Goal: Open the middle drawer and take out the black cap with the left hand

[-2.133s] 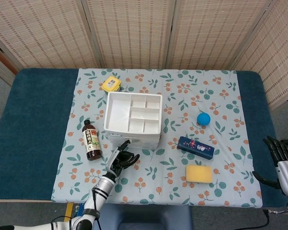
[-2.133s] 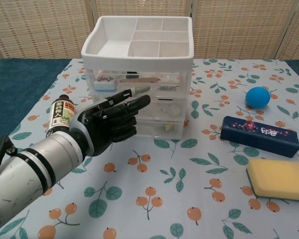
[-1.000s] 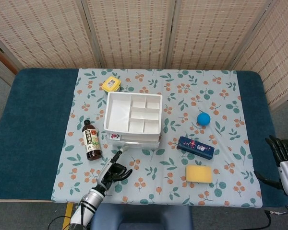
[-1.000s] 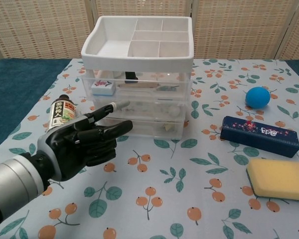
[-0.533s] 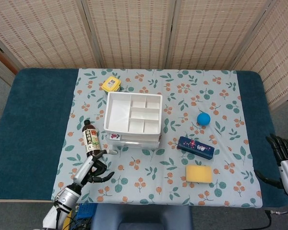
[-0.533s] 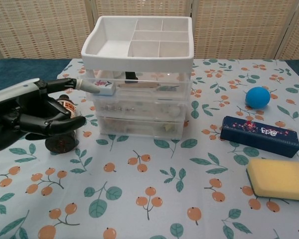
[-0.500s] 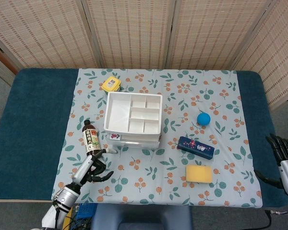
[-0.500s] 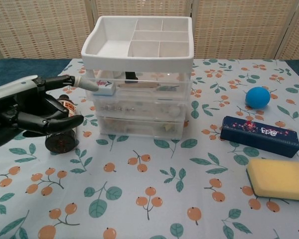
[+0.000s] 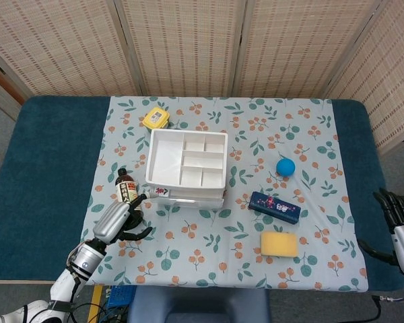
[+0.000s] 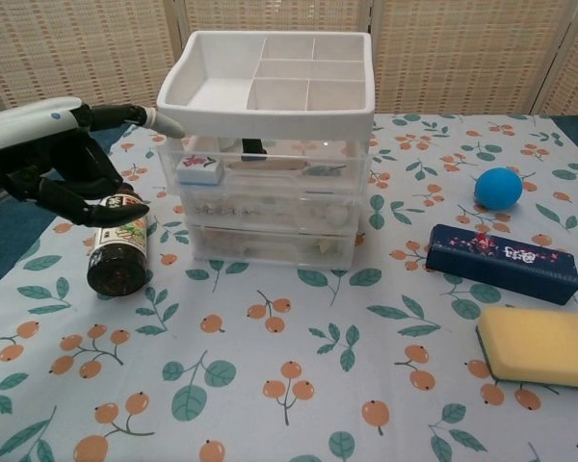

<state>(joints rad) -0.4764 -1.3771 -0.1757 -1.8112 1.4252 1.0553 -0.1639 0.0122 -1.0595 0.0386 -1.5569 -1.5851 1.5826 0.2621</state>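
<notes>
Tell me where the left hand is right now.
The left hand is at the left of the chest view, raised beside the drawer unit and above the sauce bottle, one finger reaching toward the unit's top left corner.

The left hand (image 10: 53, 154) has black fingers (image 10: 87, 183) under a glossy white back shell on a silver forearm, while the right hand (image 9: 397, 215) is black above a grey wrist.

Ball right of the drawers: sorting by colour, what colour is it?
The ball is blue, clearest in the chest view.
</notes>
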